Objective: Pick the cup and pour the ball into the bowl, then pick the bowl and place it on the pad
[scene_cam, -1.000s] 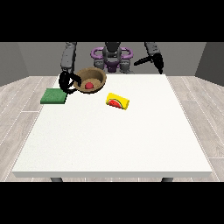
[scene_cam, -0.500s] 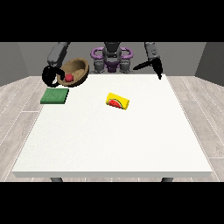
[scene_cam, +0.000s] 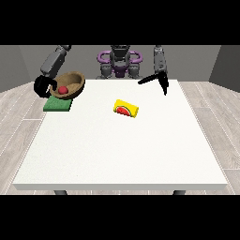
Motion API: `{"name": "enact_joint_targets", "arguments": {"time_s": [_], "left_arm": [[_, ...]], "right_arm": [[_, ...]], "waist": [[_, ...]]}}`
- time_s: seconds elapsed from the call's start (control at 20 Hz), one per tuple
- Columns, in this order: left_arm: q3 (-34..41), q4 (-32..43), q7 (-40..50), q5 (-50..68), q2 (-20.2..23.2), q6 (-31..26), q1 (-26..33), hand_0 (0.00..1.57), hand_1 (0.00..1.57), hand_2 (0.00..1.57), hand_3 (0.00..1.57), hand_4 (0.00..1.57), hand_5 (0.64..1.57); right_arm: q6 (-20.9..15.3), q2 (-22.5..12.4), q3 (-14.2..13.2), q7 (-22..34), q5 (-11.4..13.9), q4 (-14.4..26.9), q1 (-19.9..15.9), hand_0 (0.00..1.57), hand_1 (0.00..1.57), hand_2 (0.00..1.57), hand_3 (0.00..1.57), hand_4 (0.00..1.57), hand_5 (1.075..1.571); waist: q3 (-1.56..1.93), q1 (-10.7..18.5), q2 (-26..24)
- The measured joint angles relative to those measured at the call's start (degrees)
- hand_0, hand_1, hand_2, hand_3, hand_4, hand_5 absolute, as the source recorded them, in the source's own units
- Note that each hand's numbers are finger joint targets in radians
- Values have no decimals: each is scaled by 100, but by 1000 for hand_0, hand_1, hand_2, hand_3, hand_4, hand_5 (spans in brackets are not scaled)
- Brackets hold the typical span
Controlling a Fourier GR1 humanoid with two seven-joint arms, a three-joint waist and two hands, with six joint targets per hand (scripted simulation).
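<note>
Lowered since before, bowl (scene_cam: 68,84) with ball (scene_cam: 63,89) hangs over pad (scene_cam: 58,105) at ten o'clock, clamped by hand (scene_cam: 43,87) at view's left. Cup (scene_cam: 125,108) lies centre. Other hand (scene_cam: 162,80): fingers straight.

No readable text, labels, brands, numbers or signs anywhere; only a watermelon-slice picture on the yellow cup (scene_cam: 125,108) lying mid-table.

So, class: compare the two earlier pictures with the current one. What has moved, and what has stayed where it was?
The hand at the view's left has carried the wooden bowl, red ball inside, leftwards from mid-table and now holds it tilted over the green pad. The yellow cup and the pad stayed put; the hand at the view's right shifted down and a little left in the view.
</note>
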Motion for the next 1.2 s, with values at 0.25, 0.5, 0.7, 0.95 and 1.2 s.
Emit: {"name": "enact_joint_targets", "arguments": {"time_s": [0.25, 0.5, 0.7, 0.95, 1.2], "left_arm": [[-247, -700, 182, -172, -113, 170, -165, 0, 0, 0, 0, 0, 1563], [-342, -1265, 320, -263, -90, 242, -173, 0, 0, 0, 0, 0, 1563], [-503, -1850, 616, -355, -101, 231, 2, 0, 0, 0, 0, 0, 1564], [-545, -2302, 905, -392, -34, 173, 82, 0, 0, 0, 0, 0, 1565], [-572, -2453, 1117, -349, -83, 129, 202, 0, 0, 0, 0, 0, 1566]], "right_arm": [[416, -579, -249, -638, -27, 378, 70, 1571, 1571, 1571, 351, 1024, 1569], [602, -1066, -366, -992, 23, 626, -54, 1571, 1571, 1571, 0, 1037, 1569], [727, -1336, -397, -1215, 98, 843, -71, 1571, 1571, 1571, 199, 1036, 1570], [847, -1426, -460, -1279, 67, 1041, -216, 1571, 1571, 1571, 0, 836, 1569], [957, -1562, -559, -922, -62, 1228, -324, 1571, 1571, 1571, 489, 739, 1570]], "waist": [[8, 193, 701], [7, 232, 1134], [9, 244, 1258], [6, 190, 1331], [2, 123, 1127]]}}
